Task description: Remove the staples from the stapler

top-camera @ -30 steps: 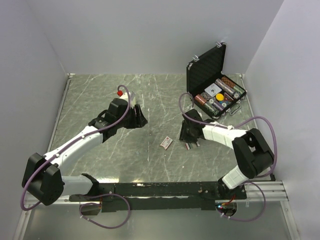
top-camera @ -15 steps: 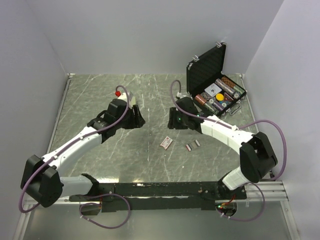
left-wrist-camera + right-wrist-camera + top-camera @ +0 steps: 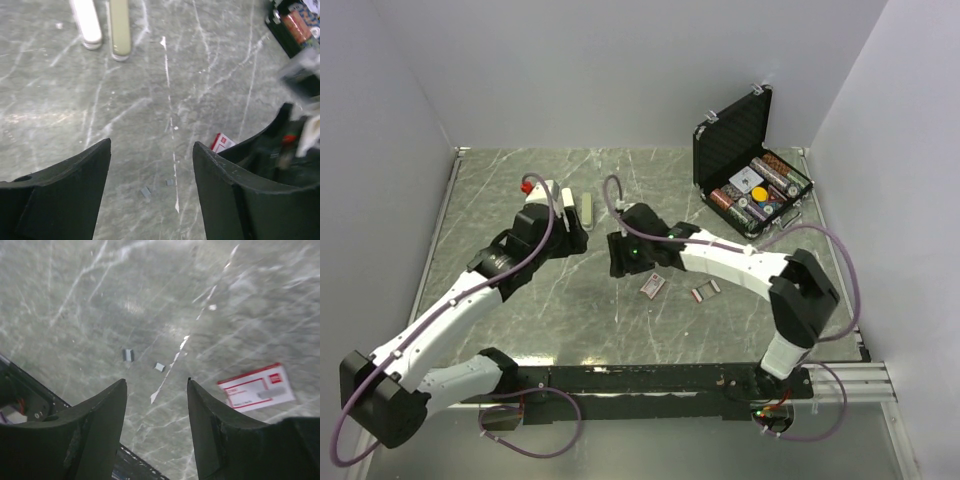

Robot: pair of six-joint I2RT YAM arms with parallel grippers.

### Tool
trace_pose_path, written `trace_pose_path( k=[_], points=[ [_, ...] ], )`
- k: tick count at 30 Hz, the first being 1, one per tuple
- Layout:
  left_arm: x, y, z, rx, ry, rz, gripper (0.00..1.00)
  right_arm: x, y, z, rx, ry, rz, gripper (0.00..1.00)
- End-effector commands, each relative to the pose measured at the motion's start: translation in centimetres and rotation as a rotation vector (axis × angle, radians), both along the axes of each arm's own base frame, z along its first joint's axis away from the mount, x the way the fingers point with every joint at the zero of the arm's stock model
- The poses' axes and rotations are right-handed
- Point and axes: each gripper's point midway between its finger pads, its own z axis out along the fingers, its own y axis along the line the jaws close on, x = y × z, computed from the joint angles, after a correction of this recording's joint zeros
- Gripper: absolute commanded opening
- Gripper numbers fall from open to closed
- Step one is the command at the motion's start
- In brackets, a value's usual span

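Well, both wrist views show the staples, two small grey bits lying on the counter (image 3: 500, 190) left of the pink box (image 3: 652, 285). The wrist views show the left gripper (image 3: 151, 145) and the right gripper (image 3: 156, 382) spread wide, holding nothing, above these tiny grey bits (image 3: 128, 355).

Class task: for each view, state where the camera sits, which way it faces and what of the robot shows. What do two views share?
Top external: above and behind the robot, looking down on the table; left arm and right arm show.
Left wrist: on the left arm, facing down at two pale bars; open left gripper shows.
Right wrist: on the right arm, facing down at the table; open right gripper shows.
Shared: both wrist views show the pink box and two grey bits.
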Motion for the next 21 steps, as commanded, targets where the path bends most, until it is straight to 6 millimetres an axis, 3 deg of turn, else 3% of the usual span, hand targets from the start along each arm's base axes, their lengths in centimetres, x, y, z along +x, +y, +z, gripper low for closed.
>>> trace_pose_path(
  k=[1, 3, 9, 11, 21],
  points=[
    [-0.1, 2.6, 1.2, 0.04, -0.057, 0.098, 0.74, -1.1, 1.4, -1.0, -0.06, 0.049, 0.02, 0.6],
    [-0.3, 3.0, 1.6, 0.036, -0.074, 0.114, 0.83, -1.4, 1.5, -1.7, -0.105, 0.056, 0.018, 0.61],
    [-0.8, 3.8, 3.1, 0.004, -0.124, 0.135, 0.85, -2.6, 1.8, -3.6, -0.177, 0.09, 0.008, 0.63],
    [-1.0, 3.8, 3.1, -0.003, -0.124, 0.135, 0.98, -2.8, 1.7, -4.0, -0.207, 0.081, -0.011, 0.64],
    [-1.6, 4.0, 4.2, -0.049, -0.154, 0.138, 0.99, -4.2, 3.2, -6.3, -0.264, 0.119, -0.074, 0.67]
  ],
)
